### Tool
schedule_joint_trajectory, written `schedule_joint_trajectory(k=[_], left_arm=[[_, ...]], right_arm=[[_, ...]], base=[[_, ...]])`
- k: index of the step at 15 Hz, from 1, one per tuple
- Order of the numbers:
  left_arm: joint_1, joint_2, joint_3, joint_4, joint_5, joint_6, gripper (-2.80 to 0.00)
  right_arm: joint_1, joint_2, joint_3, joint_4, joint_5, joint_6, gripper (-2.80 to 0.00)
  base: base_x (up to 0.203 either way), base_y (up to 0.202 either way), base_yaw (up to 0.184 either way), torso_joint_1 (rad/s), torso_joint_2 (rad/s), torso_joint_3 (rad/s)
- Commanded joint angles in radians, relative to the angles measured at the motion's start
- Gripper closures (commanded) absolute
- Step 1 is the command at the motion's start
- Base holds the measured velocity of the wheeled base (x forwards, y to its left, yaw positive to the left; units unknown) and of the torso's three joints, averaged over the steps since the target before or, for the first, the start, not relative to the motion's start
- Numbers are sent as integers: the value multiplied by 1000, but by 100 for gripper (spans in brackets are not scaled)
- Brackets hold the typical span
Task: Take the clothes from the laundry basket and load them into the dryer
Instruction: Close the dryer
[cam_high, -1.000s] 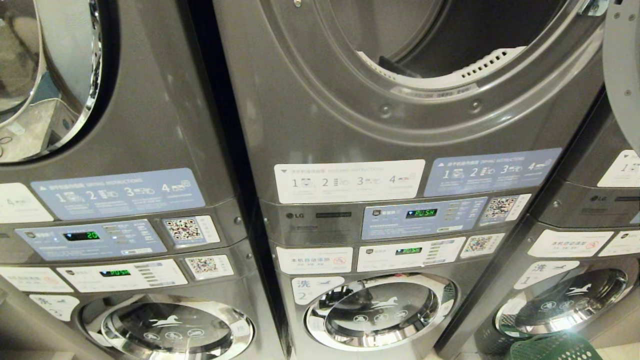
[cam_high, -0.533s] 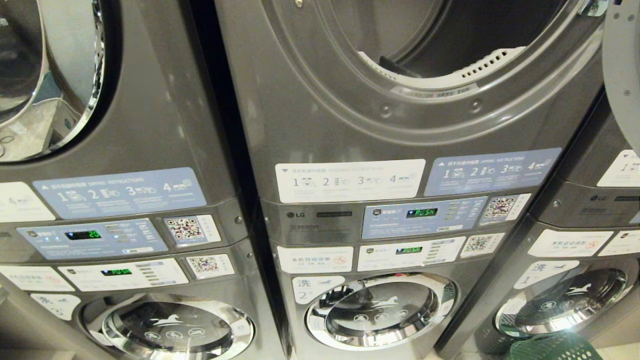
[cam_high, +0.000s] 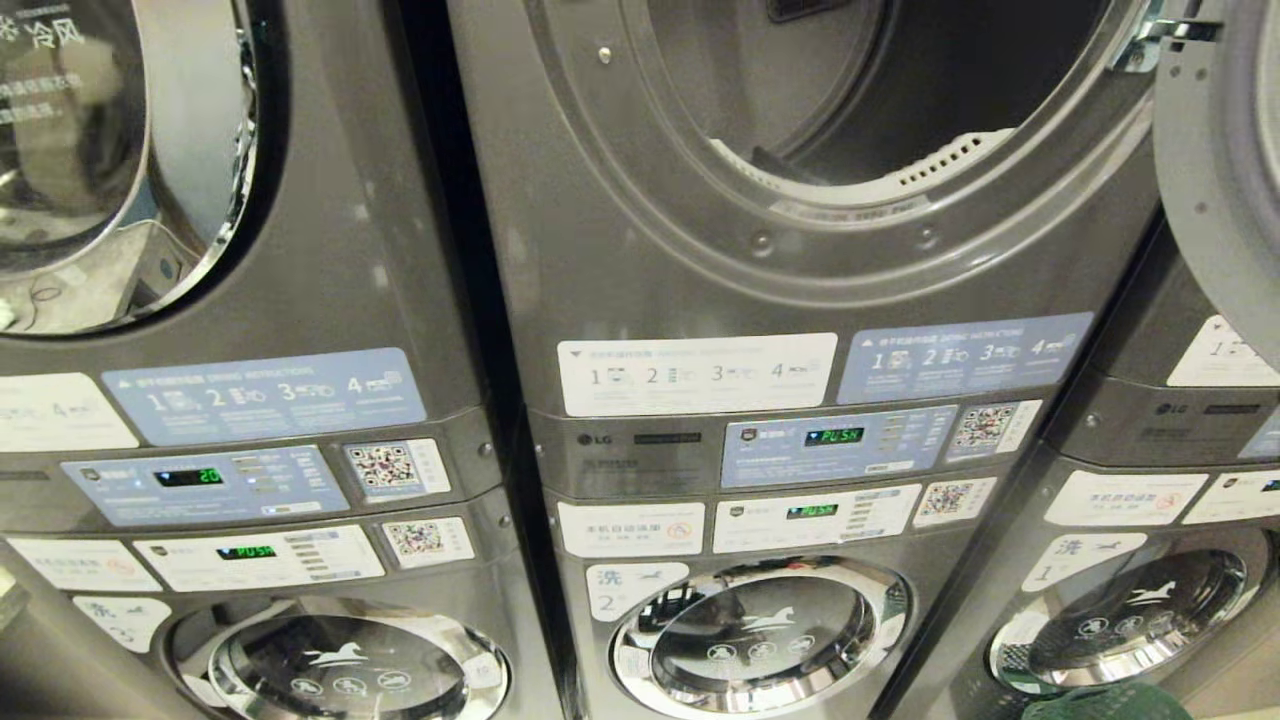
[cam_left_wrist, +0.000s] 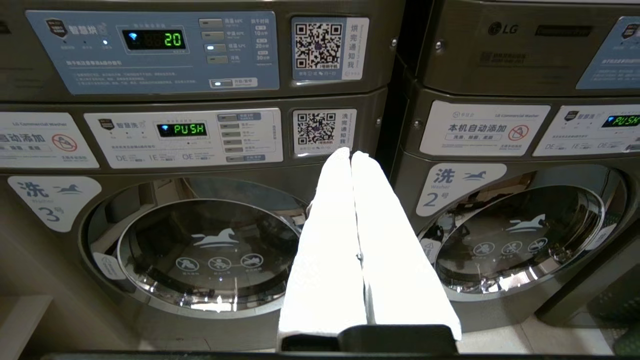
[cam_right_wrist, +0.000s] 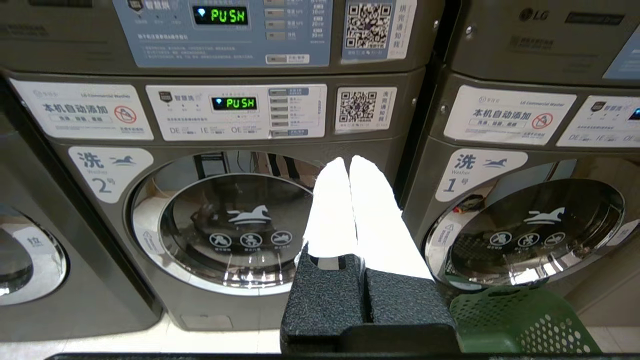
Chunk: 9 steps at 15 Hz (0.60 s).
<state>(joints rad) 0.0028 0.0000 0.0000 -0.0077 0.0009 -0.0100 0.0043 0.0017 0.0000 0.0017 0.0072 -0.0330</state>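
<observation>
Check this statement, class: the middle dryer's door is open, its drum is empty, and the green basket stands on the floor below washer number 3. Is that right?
One detail is wrong. The green basket stands on the floor below washer number 1, not number 3, as the right wrist view shows. The middle dryer is open and its drum looks empty.

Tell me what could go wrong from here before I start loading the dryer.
Both the left gripper and right gripper are shut and empty, facing the lower washers, so nothing is picked yet. The green perforated plastic laundry basket sits low at the right, nearly out of the head view. The open grey dryer door hangs on that side and could obstruct the right arm's lift.
</observation>
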Motion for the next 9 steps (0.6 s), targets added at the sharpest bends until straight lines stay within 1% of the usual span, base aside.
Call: schedule_joint_trajectory(k=[1, 9], left_arm=[[0, 0, 2, 0, 1, -1, 0], [0, 0, 2, 0, 1, -1, 0]], right_arm=[[0, 0, 1, -1, 0, -1, 0], [0, 0, 0, -2, 0, 1, 0]], base=[[0, 0, 0, 2, 5, 201], [0, 0, 0, 0, 3, 195]])
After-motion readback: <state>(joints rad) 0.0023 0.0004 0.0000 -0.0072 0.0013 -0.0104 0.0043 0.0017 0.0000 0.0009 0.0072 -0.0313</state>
